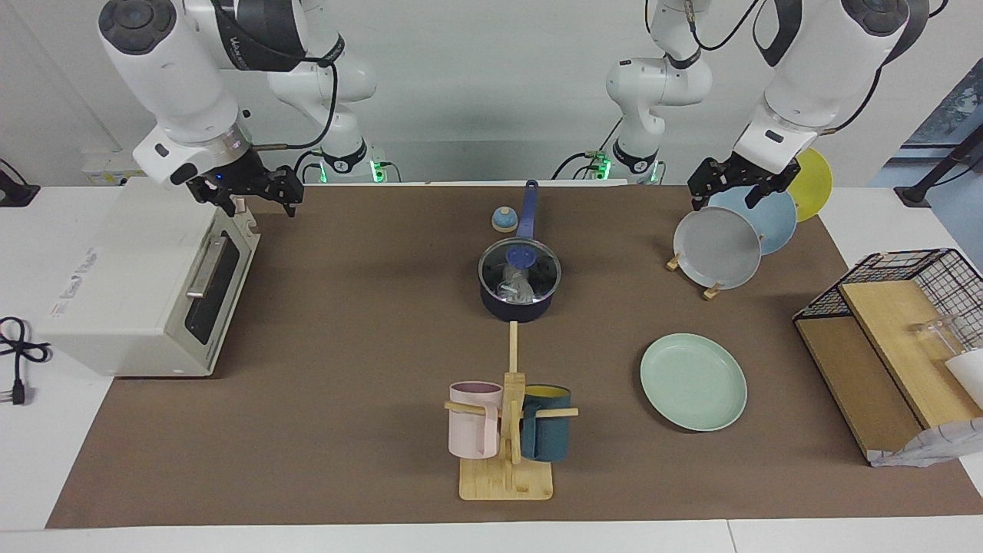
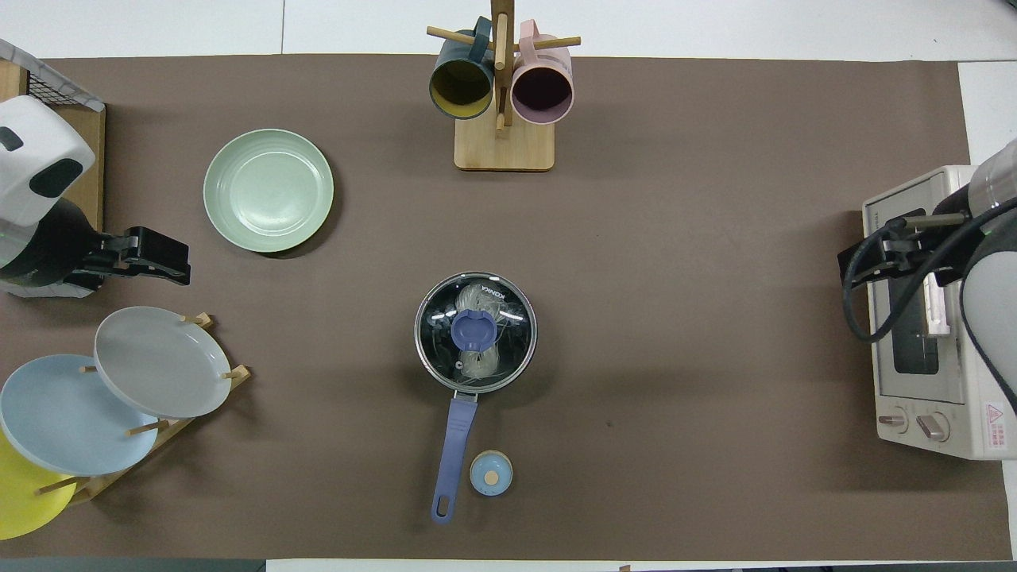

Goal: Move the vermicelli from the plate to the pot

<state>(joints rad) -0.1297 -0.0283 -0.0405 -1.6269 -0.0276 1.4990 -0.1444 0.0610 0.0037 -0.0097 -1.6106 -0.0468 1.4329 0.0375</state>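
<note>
The dark navy pot [image 1: 516, 309] stands mid-table with its long blue handle [image 2: 457, 429] pointing toward the robots. A glass lid with a blue knob [image 2: 474, 330] covers it. The whitish vermicelli [image 2: 481, 364] lies inside, seen through the lid, and also shows in the facing view [image 1: 516, 289]. The mint-green plate [image 1: 693, 381] lies flat and bare, farther from the robots, toward the left arm's end [image 2: 268, 191]. My left gripper [image 1: 728, 192] is open and empty, raised beside the plate rack. My right gripper [image 1: 259, 201] is open and empty, raised over the toaster oven.
A rack [image 1: 714, 290] holds a grey plate [image 1: 717, 247], a light blue plate [image 1: 772, 219] and a yellow one [image 1: 814, 180]. A mug tree [image 1: 511, 415] holds a pink mug and a teal mug. A white toaster oven [image 1: 130, 299], a small blue bell [image 1: 504, 220] and a wire basket [image 1: 914, 280] stand around.
</note>
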